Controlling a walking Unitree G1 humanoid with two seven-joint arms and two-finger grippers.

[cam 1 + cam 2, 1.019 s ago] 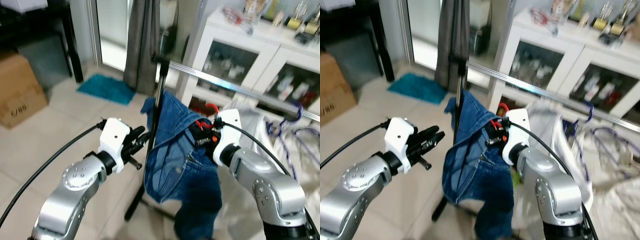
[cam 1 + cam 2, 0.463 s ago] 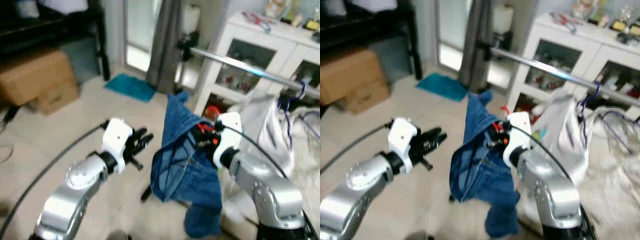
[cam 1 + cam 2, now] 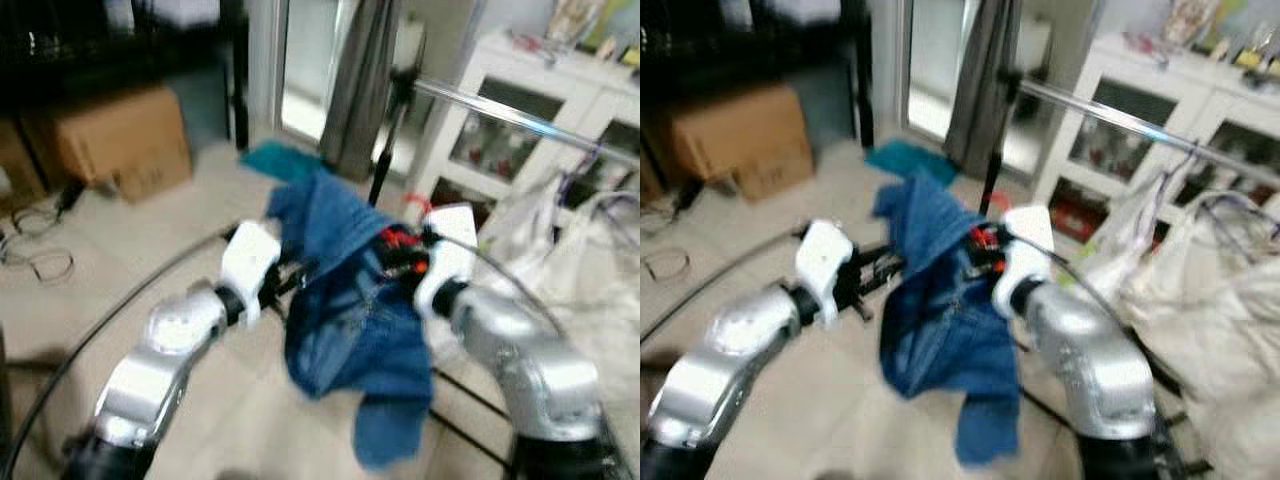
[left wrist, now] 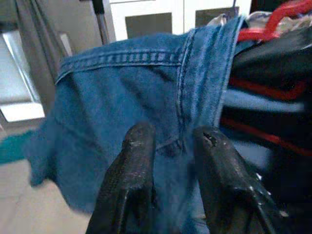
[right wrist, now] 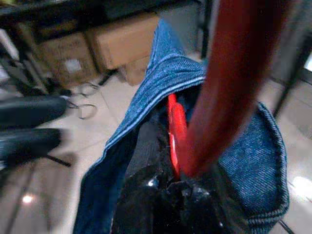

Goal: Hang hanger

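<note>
A blue denim garment hangs on a red hanger. My right gripper is shut on the red hanger, holding it in front of me at chest height. My left gripper sits right at the garment's left edge; its two black fingers stand apart with denim just beyond them and nothing between them. The silver clothes rail runs behind and to the right, above the garment, on a dark upright pole. The picture is blurred.
A white glass-door cabinet stands behind the rail. White bags and cloth pile up at the right. Cardboard boxes and a dark shelf are at the left, with cables on the tiled floor. A teal mat lies by a grey curtain.
The camera has swung, so the whole scene shifted right. My left gripper has closed in on the denim's left edge. The right gripper still holds the hanger.
</note>
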